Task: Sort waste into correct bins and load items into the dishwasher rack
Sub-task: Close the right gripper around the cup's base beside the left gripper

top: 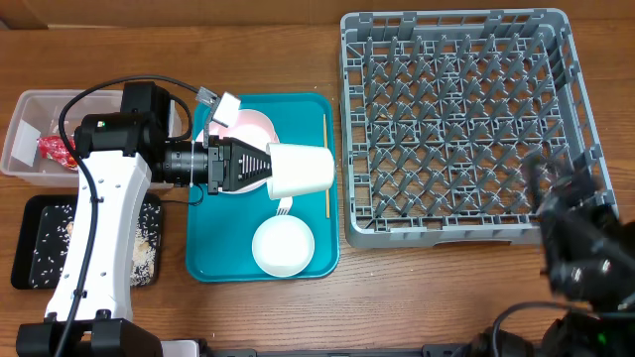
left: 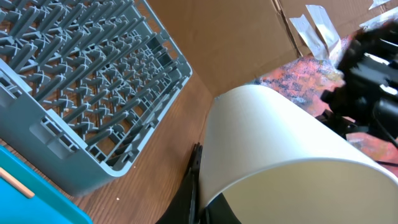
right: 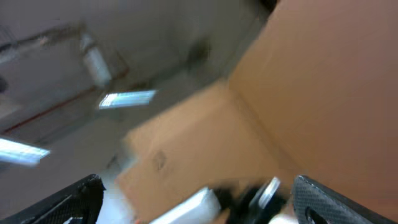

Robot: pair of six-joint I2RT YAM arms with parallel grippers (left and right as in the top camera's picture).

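My left gripper is shut on the rim of a white cup, which hangs sideways over the teal tray. In the left wrist view the cup fills the right half, with a black finger against its wall. On the tray lie a pink plate, a white bowl, a white fork and a chopstick. The grey dishwasher rack stands to the right with nothing in it. My right gripper is open at the front right, its fingers wide apart around nothing.
A clear tub at the far left holds a red wrapper. In front of it a black tray holds rice scraps. The rack's near corner and the teal tray's edge show in the left wrist view. The right wrist view is blurred.
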